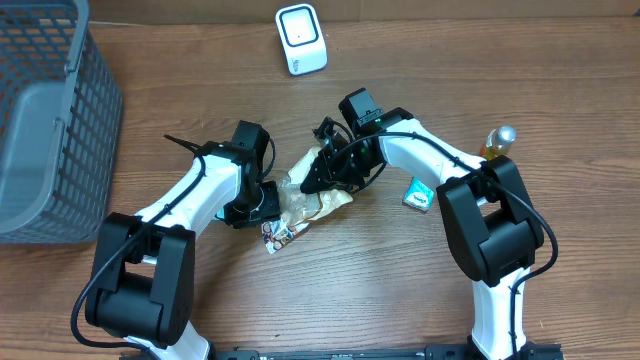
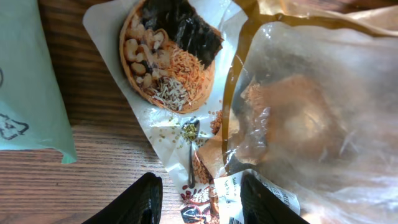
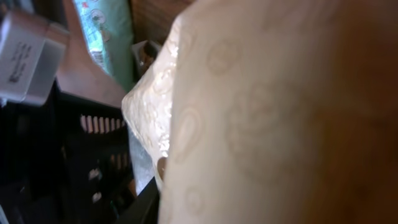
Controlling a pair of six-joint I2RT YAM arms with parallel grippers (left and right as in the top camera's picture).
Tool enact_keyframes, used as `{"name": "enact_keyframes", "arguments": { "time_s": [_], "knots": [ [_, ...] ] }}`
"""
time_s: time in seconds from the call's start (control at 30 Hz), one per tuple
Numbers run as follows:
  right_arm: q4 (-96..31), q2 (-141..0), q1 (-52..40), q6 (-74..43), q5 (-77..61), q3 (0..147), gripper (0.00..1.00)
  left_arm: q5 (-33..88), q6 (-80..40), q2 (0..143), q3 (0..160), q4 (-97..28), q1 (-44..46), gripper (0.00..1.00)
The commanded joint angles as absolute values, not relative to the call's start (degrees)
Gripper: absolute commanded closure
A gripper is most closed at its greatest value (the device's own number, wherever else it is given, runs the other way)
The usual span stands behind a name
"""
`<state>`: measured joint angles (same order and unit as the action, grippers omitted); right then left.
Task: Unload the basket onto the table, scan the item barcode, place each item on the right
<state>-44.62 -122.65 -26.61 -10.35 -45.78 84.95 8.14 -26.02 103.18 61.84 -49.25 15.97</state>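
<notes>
— Where is the snack pouch [image 1: 305, 203]?

— Crumpled on the desk [image 1: 380, 300] between the two arms, well below the white barcode scanner [image 1: 301, 39] in the overhead view.

— And the left gripper [image 2: 200, 186]?

— Its jaws stand apart, astride the pouch's lower edge. Bare wood shows between one finger and the film, so nothing is pinched.

— The right gripper [image 1: 325, 170]?

— It sits at the pouch's upper end, and its black body covers that end from above. Its own camera is filled with blurred cream film pressed close, so whether those jaws are wide or narrow cannot be told.

— Is the barcode visible?

— Hard to say. The left wrist view shows a printed bowl of nuts and seaweed beside a clear window. A white printed patch between the fingers is cut off by the bottom edge.

— Anything else?

— A green packet [image 2: 28, 81] lies near the pouch, cropped by the frame. A gray mesh basket [image 1: 45, 120] runs off the left side, and a bottle [image 1: 497, 143] stands partly behind the right arm.
</notes>
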Motion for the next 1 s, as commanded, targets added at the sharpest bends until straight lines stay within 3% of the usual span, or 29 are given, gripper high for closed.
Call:
{"name": "enact_keyframes", "arguments": {
  "time_s": [0.0, 0.3, 0.57, 0.63, 0.73, 0.8, 0.97],
  "knots": [
    [-45.3, -123.3, -24.9, -3.8, -53.7, 85.3, 0.76, 6.9, -25.7, 105.6, 59.7, -48.8, 16.2, 0.54],
    [-46.9, -123.3, -22.1, -1.0, -57.8, 85.3, 0.94, 6.9, -25.7, 105.6, 59.7, -48.8, 16.2, 0.52],
    [-46.8, -123.3, -22.2, 0.7, -57.7, 85.3, 0.96, 7.1, -24.8, 105.6, 60.0, -49.1, 16.1, 0.48],
    [-46.8, -123.3, -22.2, 2.1, -57.7, 85.3, 0.96, 7.1, -23.0, 105.3, 61.0, -50.4, 16.1, 0.41],
    [-46.8, -123.3, -22.2, 2.2, -57.5, 85.3, 0.96, 7.0, -21.5, 103.7, 64.5, -53.5, 16.0, 0.14],
    [-46.8, -123.3, -22.2, 3.5, -56.9, 85.3, 0.96, 7.0, -20.7, 101.6, 68.3, -55.8, 16.0, 0.09],
    [-46.8, -123.3, -22.2, 3.5, -53.4, 85.3, 0.96, 4.1, -19.7, 96.4, 77.3, -58.1, 15.8, 0.06]
  ]
}}
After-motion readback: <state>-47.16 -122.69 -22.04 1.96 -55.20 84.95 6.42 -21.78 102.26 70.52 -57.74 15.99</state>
